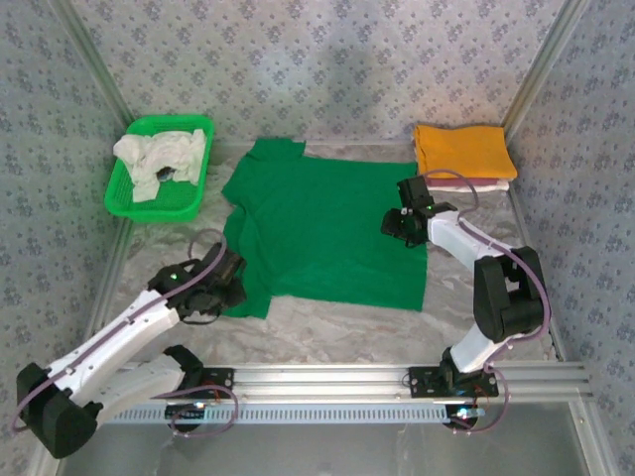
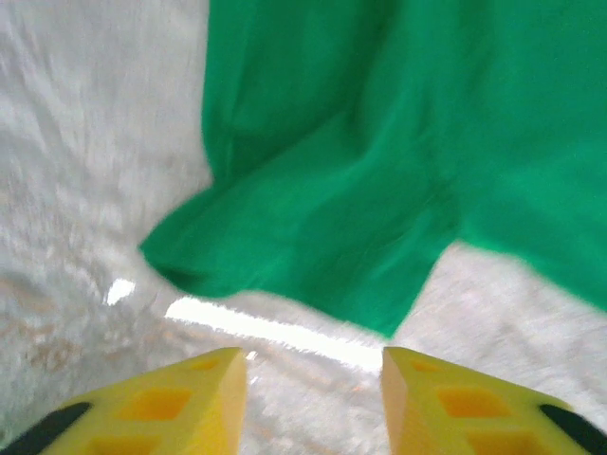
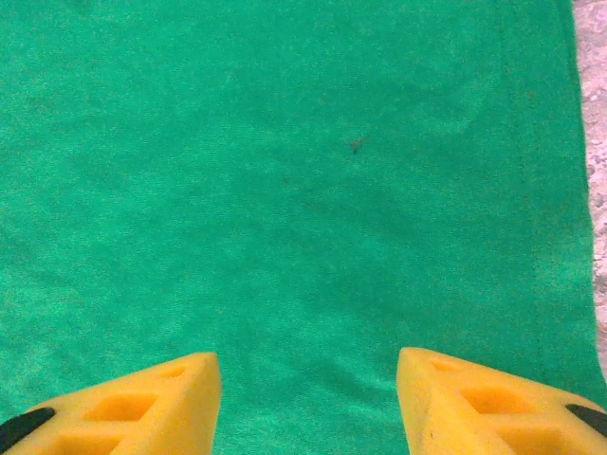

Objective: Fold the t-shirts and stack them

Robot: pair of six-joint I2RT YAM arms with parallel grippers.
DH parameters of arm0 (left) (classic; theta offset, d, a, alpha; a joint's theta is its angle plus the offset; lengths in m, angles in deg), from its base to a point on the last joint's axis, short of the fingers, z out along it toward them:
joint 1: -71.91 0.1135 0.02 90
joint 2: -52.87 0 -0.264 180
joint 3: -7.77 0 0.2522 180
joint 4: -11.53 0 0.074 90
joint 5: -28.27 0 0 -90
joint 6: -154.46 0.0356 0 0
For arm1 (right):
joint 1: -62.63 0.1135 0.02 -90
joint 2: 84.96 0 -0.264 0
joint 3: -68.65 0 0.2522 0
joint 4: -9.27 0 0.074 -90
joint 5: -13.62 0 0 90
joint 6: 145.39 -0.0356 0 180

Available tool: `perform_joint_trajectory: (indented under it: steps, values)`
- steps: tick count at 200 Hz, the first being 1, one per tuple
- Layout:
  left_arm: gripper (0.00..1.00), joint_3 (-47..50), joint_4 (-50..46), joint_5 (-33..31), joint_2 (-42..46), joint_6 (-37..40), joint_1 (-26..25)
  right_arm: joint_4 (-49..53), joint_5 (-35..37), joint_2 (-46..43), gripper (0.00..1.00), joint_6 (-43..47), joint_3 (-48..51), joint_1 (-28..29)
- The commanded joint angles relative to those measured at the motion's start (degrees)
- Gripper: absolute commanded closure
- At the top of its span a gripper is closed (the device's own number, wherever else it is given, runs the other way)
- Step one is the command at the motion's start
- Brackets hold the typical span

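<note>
Yellow fingers of the left tool [image 2: 311, 368] are standing apart with nothing between them, only bare pale surface [image 2: 85, 190]. Just ahead of them, toward the middle of the left wrist frame, the near sleeve [image 2: 313, 237] of the green t-shirt [image 1: 327, 228] is lying in soft folds. In the top view this left tool [image 1: 230, 278] is sitting at the shirt's lower-left corner. The right tool [image 3: 305, 374], also parted and gripping nothing, is hovering over flat green cloth close to the hem [image 3: 560, 190], at the shirt's right side. The shirt seems to be lying with its long axis running left to right across the frame. I judge the left arm nearer the sleeve that needs folding in. The orange-yellow t-shirt [image 1: 461, 149] is waiting folded at the upper right.
</note>
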Motion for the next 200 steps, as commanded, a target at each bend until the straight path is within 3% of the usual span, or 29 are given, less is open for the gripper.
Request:
perform_joint_trajectory:
  steps: [1,15,22,46,75,86,127,200]
  values:
    - [0.61,-4.19,7.49,-2.8,-1.41,7.94,5.88,3.16,0.29,-0.32,0.45,0.18,-1.62,-0.47]
    - [0.71,-4.76,15.71,7.3,-7.88,13.49,14.52,3.62,0.44,-0.51,0.45,0.04,-1.8,-0.54]
    - [0.72,-5.94,19.77,8.65,-12.07,15.64,16.71,3.91,0.66,-0.5,0.45,-0.11,-1.93,-0.59]
    - [0.76,-12.22,28.44,9.8,-26.48,24.57,18.28,5.24,0.38,0.59,0.49,-1.27,-2.63,-0.97]
    - [0.83,-21.8,32.0,13.5,-42.37,28.03,20.74,5.87,-1.08,4.26,0.69,-2.69,-4.52,-2.45]
    - [0.85,-23.79,32.1,13.63,-46.32,27.31,21.99,5.48,-1.23,5.76,0.71,-3.23,-5.08,-2.93]
    - [0.88,-22.27,34.86,14.07,-54.03,23.85,27.31,5.83,-0.97,12.71,0.71,-4.52,-8.86,-4.93]
    - [0.89,-11.97,34.16,12.41,-52.26,21.22,33.04,10.9,-0.82,24.02,0.67,-4.07,-19.46,-8.99]
